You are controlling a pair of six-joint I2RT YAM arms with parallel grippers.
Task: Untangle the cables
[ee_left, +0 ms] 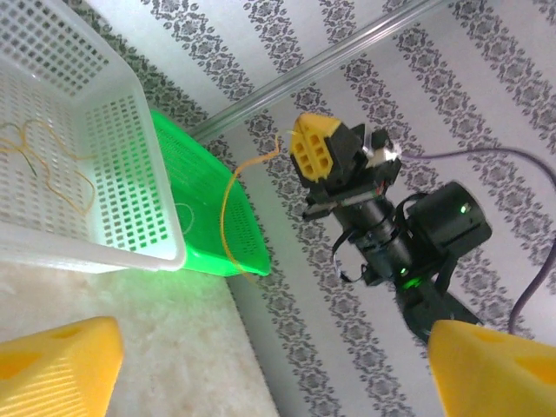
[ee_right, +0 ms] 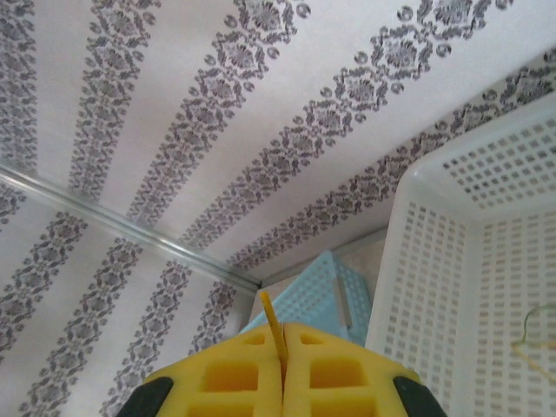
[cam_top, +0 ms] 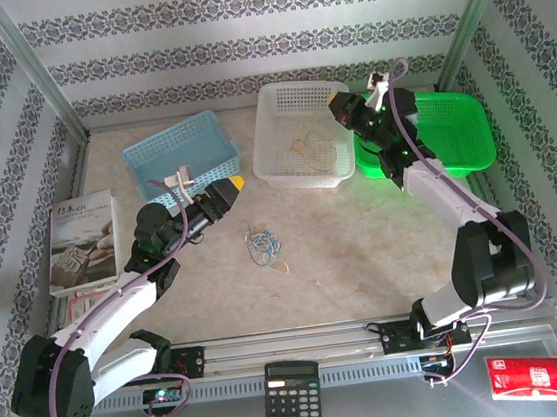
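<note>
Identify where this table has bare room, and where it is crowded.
Bare: the tabletop between the tangle of thin blue and whitish cables, the white plastic basket and the right arm. Crowded: the back, where the blue plastic basket, white basket and green plastic basket stand together.

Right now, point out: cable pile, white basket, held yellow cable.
cable pile (cam_top: 261,245), top view, tangle's middle.
white basket (cam_top: 263,140), top view, left wall.
yellow cable (ee_left: 224,217), left wrist view, hanging loop.

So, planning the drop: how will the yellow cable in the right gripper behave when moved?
Probably floppy: the yellow cable droops in a loose arc from the right gripper. Likely very light, being so thin. Could snag the white basket mesh.
</note>
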